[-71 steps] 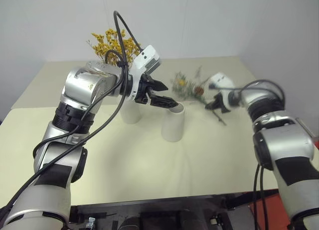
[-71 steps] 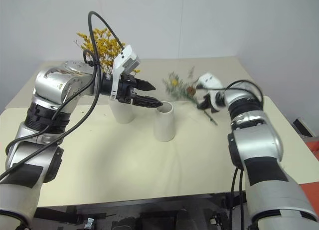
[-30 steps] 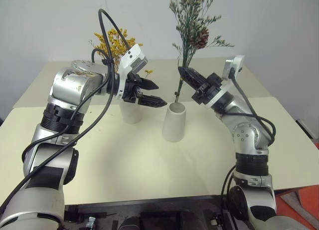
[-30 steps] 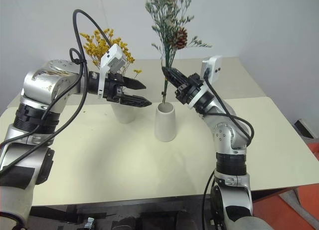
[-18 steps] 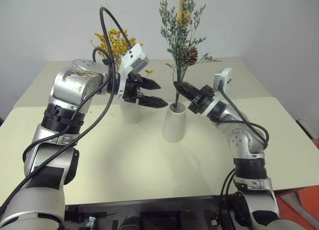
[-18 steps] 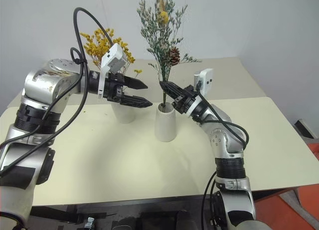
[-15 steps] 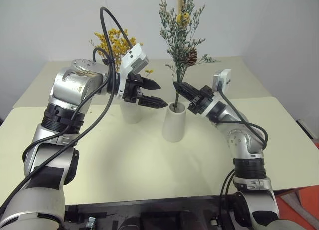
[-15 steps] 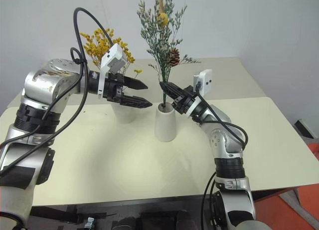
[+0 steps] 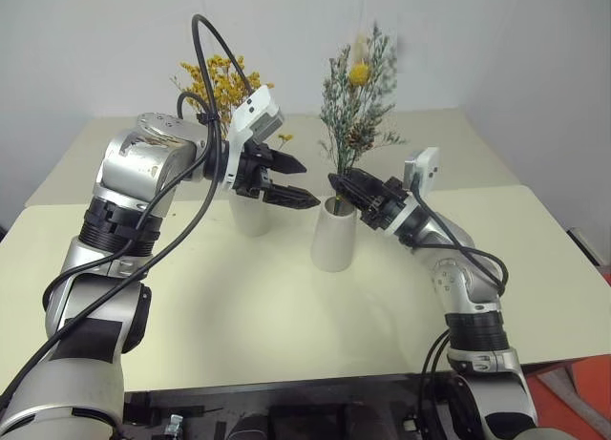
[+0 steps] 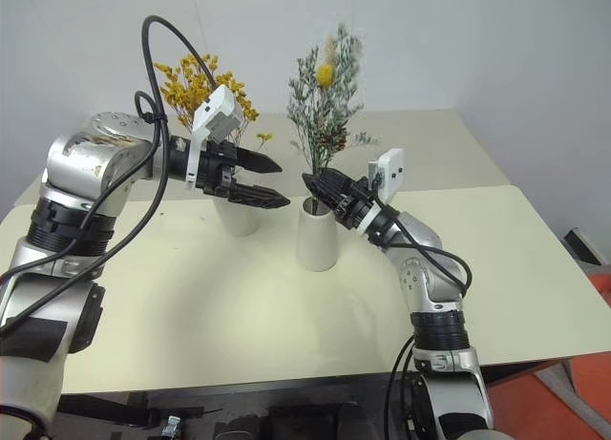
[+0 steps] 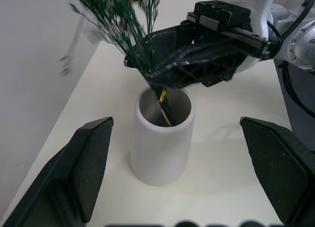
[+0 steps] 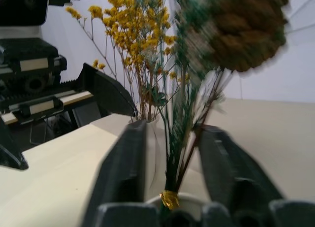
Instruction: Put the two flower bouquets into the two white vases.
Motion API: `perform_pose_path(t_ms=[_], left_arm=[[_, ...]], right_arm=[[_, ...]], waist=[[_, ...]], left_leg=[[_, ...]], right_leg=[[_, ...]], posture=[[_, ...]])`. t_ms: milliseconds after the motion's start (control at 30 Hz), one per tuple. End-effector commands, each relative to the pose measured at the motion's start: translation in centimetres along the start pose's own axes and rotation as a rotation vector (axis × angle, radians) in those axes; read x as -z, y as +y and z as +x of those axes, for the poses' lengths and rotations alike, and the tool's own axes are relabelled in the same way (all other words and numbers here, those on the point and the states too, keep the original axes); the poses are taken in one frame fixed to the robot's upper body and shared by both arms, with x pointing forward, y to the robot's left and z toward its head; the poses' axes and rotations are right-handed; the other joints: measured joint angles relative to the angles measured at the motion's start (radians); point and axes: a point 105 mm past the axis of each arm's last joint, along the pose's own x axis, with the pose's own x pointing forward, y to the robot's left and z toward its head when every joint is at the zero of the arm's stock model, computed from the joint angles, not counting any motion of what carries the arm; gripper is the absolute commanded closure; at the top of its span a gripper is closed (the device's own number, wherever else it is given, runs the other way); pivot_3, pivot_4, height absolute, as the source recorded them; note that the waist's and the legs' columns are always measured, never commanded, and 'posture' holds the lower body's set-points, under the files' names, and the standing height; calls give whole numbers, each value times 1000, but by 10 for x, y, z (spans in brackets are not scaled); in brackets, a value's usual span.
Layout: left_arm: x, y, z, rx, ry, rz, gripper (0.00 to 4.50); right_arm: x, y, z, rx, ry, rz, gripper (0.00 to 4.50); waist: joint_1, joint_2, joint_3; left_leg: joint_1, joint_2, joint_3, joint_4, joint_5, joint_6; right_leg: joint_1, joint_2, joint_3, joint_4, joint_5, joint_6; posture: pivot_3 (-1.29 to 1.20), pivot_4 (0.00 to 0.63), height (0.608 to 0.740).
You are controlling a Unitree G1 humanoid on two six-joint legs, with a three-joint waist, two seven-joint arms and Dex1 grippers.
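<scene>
The grey-green sprig bunch with the yellow ball bloom [image 9: 355,101] stands upright with its stems down in the wide-mouthed white vase [image 9: 333,240]. My right gripper [image 9: 339,185] hovers at that vase's rim, open, one finger [image 12: 123,173] on each side of the stems and apart from them. The yellow-orange bouquet [image 9: 221,82] stands in the squat white vase [image 9: 250,219] at the back left. In front of it my left gripper [image 9: 312,185] hangs wide open with nothing in it, pointing toward the wide-mouthed vase [image 11: 162,138].
Both vases stand mid-table on the cream tabletop [image 9: 239,306], with bare surface in front and to the right. A black cable [image 9: 205,49] loops over my left arm. A pale wall rises behind the table's far edge.
My right gripper lifted the sprig bunch off the table and set its stems into the wide-mouthed vase. The gripper's fingers then parted off the stems. The left gripper kept still.
</scene>
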Motion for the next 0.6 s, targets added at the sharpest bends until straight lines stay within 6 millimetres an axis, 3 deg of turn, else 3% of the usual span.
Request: perform_pose_path(t_ms=[33, 167, 367, 600], left_arm=[[-12, -1, -4, -4, -10, 37, 0], [-12, -1, -5, -3, -5, 39, 0], [-12, -2, -4, 0, -2, 44, 0], [-11, -4, -5, 1, 1, 47, 0]], right_arm=[[-16, 7, -3, -41, -39, -56, 1309], [-16, 12, -12, -80, 9, -75, 23], [-13, 20, -25, -147, 122, -116, 23], [-8, 15, -41, -143, 239, -142, 23]], waist=[[0, 0, 0], [1, 0, 0], [4, 0, 0], [14, 0, 0]], left_leg=[[0, 0, 0, 0, 0, 0], [0, 0, 0, 0, 0, 0], [0, 0, 0, 0, 0, 0], [0, 0, 0, 0, 0, 0]], right_leg=[[0, 0, 0, 0, 0, 0], [0, 0, 0, 0, 0, 0], [0, 0, 0, 0, 0, 0], [0, 0, 0, 0, -1, 1]], posture=[[0, 150, 740], [0, 150, 740], [0, 150, 740], [0, 150, 740]])
